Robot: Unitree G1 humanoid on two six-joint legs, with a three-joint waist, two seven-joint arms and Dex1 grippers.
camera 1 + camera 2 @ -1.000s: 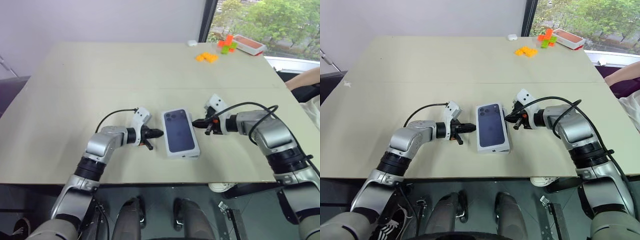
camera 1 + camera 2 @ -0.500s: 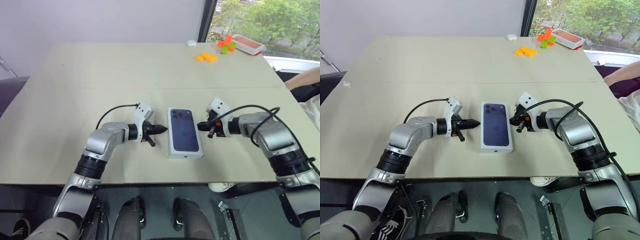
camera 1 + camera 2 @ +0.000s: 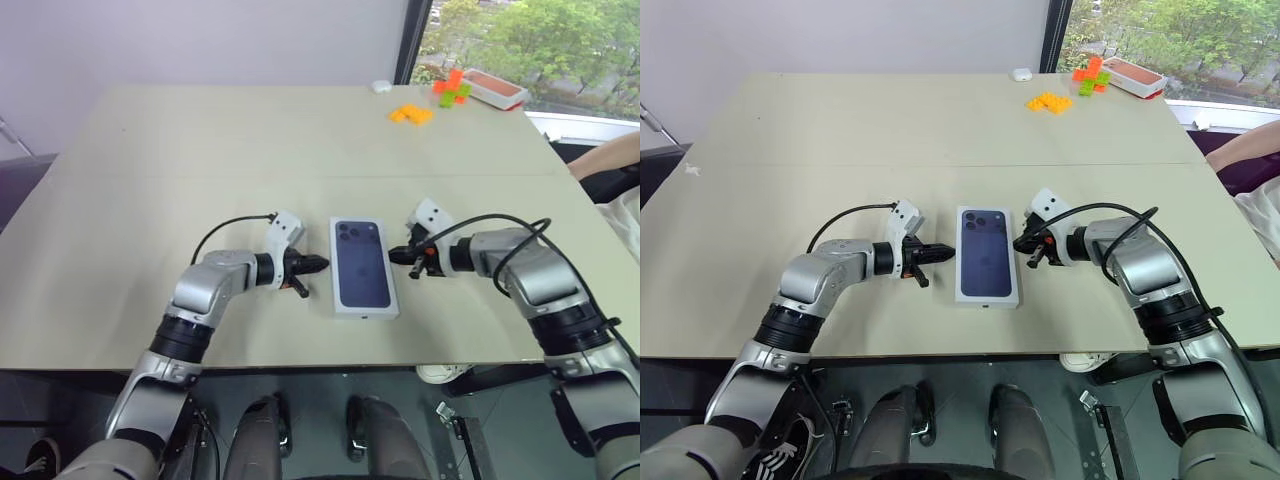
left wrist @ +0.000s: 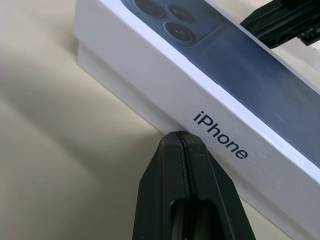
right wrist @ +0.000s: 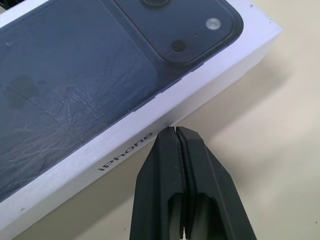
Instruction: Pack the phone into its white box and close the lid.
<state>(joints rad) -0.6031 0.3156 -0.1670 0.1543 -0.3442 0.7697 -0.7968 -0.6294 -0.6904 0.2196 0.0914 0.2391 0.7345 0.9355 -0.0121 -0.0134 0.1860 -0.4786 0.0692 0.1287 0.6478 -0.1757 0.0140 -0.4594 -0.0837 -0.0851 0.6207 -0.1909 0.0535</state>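
Note:
The lid (image 3: 362,265) lies printed face up, its dark blue phone picture showing, not fully down over the white box, on the beige table (image 3: 200,150). The phone is hidden. My left gripper (image 3: 322,265) is shut, its tip against the left long side of the box, just below the "iPhone" lettering (image 4: 220,135) in the left wrist view. My right gripper (image 3: 392,257) is shut too, with its tip (image 5: 175,130) at the right long side near the camera end. Neither holds anything. The right gripper's black fingers (image 4: 280,22) show beyond the box in the left wrist view.
Orange blocks (image 3: 413,114), green and orange blocks (image 3: 452,92), a red-and-white tray (image 3: 497,88) and a small white object (image 3: 384,86) sit at the far right of the table. A person's arm (image 3: 610,155) shows at the right edge. The table's front edge runs close in front of the box.
The box has turned slightly, from a little askew to lying straighter between the two gripper tips. Both grippers stay shut and have hardly shifted.

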